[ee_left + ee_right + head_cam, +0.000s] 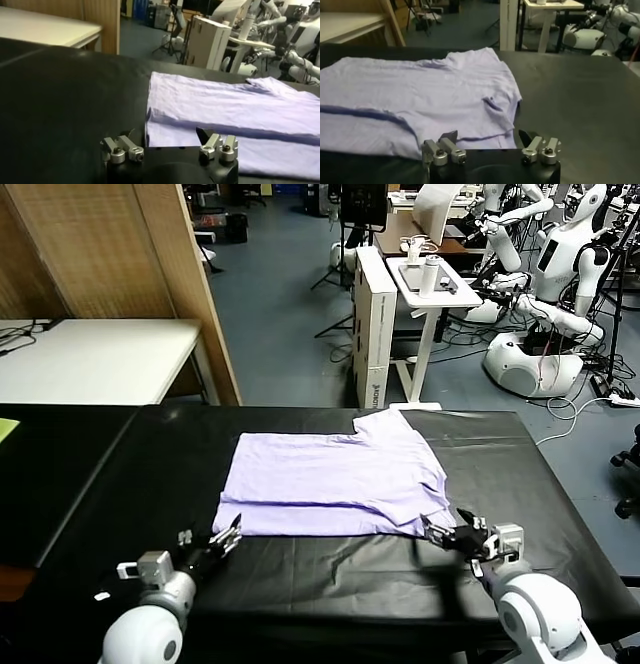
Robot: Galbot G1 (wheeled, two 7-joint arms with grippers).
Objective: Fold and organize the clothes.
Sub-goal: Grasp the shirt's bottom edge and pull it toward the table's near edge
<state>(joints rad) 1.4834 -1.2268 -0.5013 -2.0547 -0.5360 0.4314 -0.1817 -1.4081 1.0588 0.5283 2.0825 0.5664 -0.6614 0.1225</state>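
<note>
Lavender T-shirt (330, 484) lay flat on black tabletop (120, 484), partly folded: near long edge turned over into band w/ crease running along its length. Fabric thin, lightly wrinkled. One short sleeve stuck out at far right corner, another bunched at near right. No print visible on upper side.

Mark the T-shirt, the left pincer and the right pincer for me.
T-shirt (330, 479): head view, middle of the fabric.
Left pincer (228, 536): head view, between its open fingertips.
Right pincer (436, 529): head view, between its fingertips.
</note>
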